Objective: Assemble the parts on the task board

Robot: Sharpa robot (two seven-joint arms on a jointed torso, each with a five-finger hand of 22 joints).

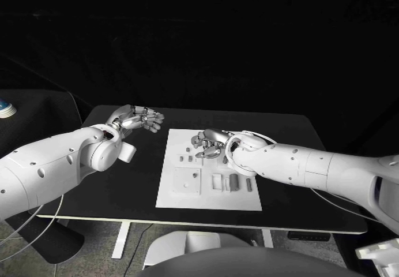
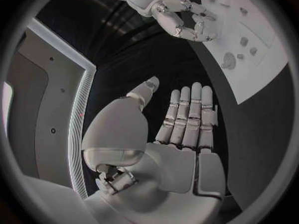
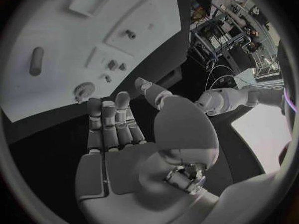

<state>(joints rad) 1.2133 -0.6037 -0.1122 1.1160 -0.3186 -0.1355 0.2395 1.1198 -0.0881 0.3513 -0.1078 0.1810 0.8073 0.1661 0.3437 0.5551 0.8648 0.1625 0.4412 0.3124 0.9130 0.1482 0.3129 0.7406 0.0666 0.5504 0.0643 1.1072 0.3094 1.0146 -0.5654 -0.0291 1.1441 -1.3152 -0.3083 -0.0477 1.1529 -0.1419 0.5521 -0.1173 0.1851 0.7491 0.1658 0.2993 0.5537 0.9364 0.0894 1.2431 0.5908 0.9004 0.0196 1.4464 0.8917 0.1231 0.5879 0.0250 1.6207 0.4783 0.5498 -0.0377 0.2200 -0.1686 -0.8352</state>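
Note:
The white task board (image 1: 209,193) lies in the middle of the black table. Grey parts rest on it: bars (image 1: 233,182) lying flat near the front, a square block (image 1: 186,184), and small pieces (image 1: 188,154) further back. My right hand (image 1: 212,143) hovers over the board's far part with loosely curled fingers, and its palm (image 3: 134,154) holds nothing. Beyond its fingers I see a round gear (image 3: 84,90), a peg (image 3: 36,67) and a small stud (image 3: 129,34) on the board (image 3: 74,102). My left hand (image 1: 137,120) floats off the board's far left corner, palm (image 2: 181,149) bare and fingers partly curled.
Black table (image 1: 133,184) surrounds the board, with bare room on both sides. A cup-like object (image 1: 7,108) sits at the far left, off the table. From the left wrist, the right hand (image 2: 184,17) shows above the board (image 2: 268,59).

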